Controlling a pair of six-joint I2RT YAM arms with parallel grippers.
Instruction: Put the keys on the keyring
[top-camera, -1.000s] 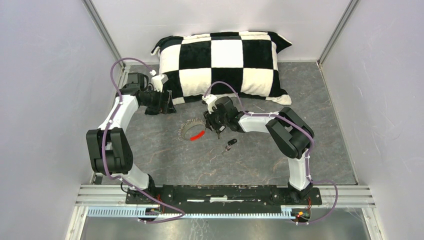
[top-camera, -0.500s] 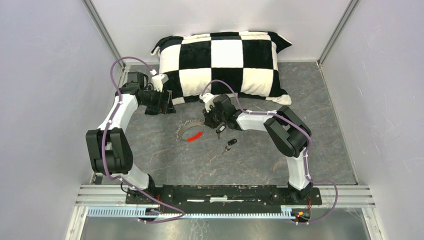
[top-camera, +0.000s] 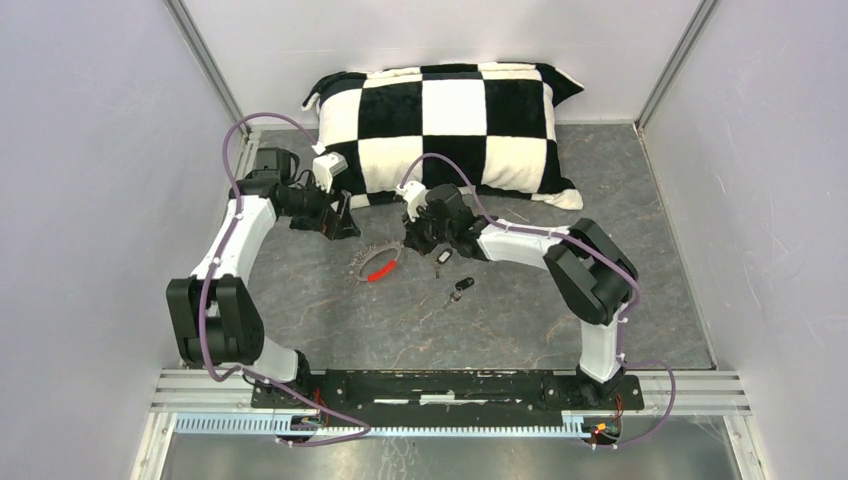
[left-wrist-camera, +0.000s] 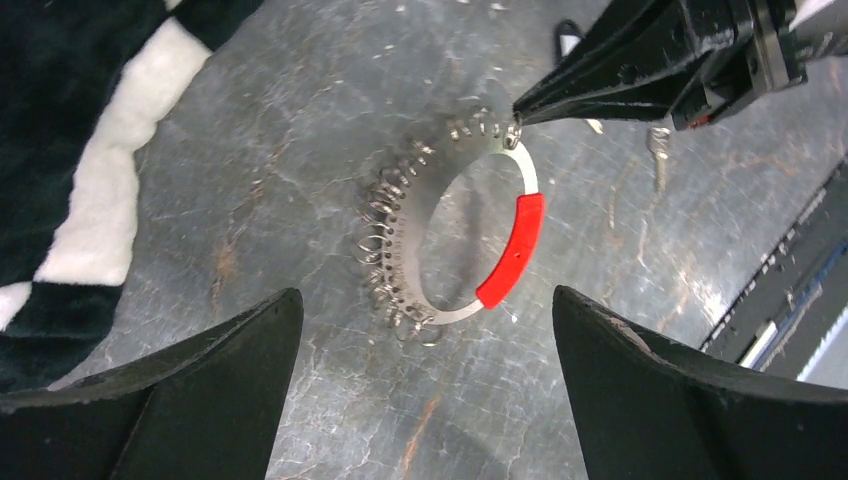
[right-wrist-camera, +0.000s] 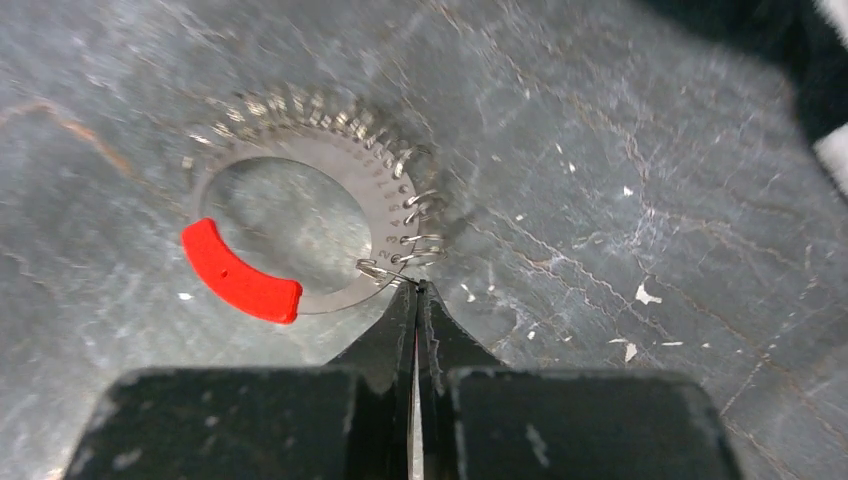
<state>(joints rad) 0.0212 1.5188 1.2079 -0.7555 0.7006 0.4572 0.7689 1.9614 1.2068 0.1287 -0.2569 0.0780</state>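
Right wrist view puts the keyring (right-wrist-camera: 390, 215) just in front of the right gripper (right-wrist-camera: 417, 290). It is held tilted above the grey counter (top-camera: 520, 330), with its red sleeve (right-wrist-camera: 240, 280) on the side away from the wire loops. The jaws of this gripper are closed completely, and their tips meet at one small wire loop at the end of the ring. I judge that they pinch this loop, but the hold is only on very thin wire.

No key is on the ring yet. One key (top-camera: 461, 288) lies on the counter a little nearer to the bases. The other key (top-camera: 441, 259) lies just beside the right gripper.

The left gripper (top-camera: 340, 218) hangs above the far side of the ring with its jaws wide apart and nothing in them. The checkered pillow (top-camera: 450, 120) is behind both arms.

My main worry is the thin wire. If I lift higher or pull, it may slip out from the tips, and the ring would drop. The ring also looks springy. A pull on a single loop could stretch the coil or twist the ring. If the ring drags on the counter, it could push the nearby key away.
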